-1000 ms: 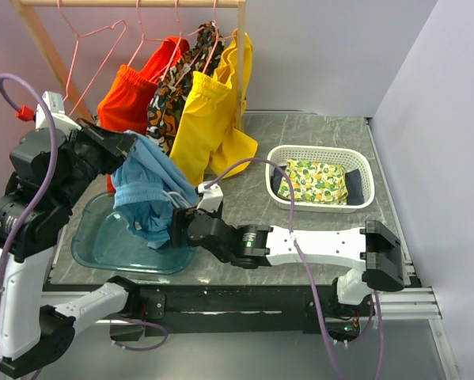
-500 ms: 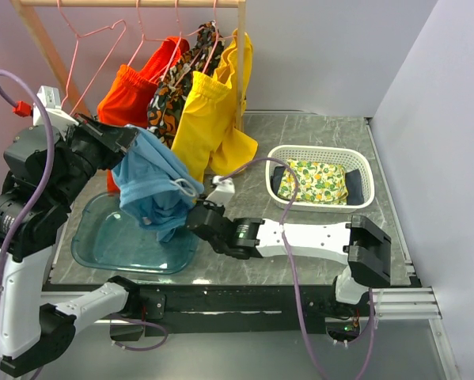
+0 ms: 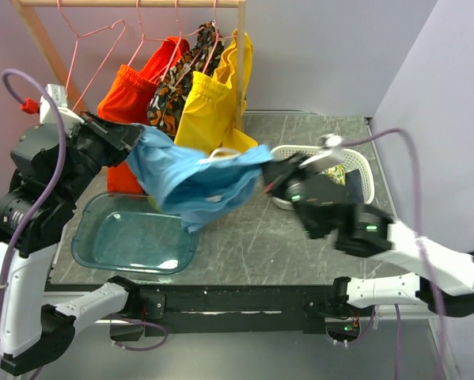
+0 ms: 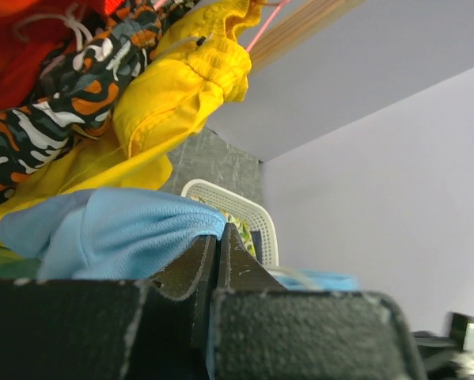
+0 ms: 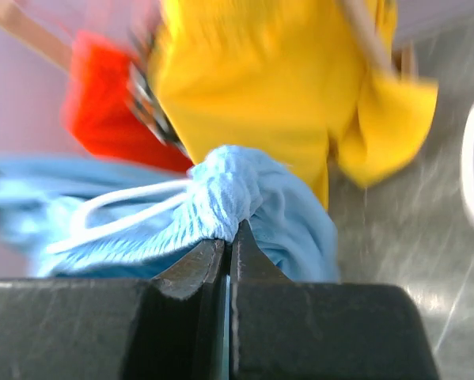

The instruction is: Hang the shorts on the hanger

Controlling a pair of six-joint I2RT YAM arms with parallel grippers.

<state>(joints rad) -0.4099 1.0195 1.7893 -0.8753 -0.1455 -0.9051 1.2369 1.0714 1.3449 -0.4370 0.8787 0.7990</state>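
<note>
The light blue shorts (image 3: 197,180) hang stretched in the air between my two grippers, above the table's middle. My left gripper (image 3: 138,136) is shut on their left end; in the left wrist view (image 4: 218,229) blue cloth (image 4: 126,229) is pinched between its fingers. My right gripper (image 3: 267,176) is shut on the waistband at their right end; in the right wrist view (image 5: 229,237) the gathered waistband (image 5: 221,194) and white drawstring (image 5: 118,207) sit at its fingertips. The bare pink hanger (image 3: 90,49) hangs at the rack's left end, above and behind my left gripper.
On the wooden rack (image 3: 134,4) hang orange-red shorts (image 3: 130,91), a patterned garment (image 3: 173,87) and yellow shorts (image 3: 209,111). A clear teal tray (image 3: 130,241) lies front left on the table. A white basket (image 3: 355,162) holding yellow-green cloth (image 3: 338,174) stands at the right.
My right gripper closed on the shorts' waistband and swung up and right, from the tray's edge to mid-table. The shorts went from hanging bunched under my left gripper to spread between both grippers.
</note>
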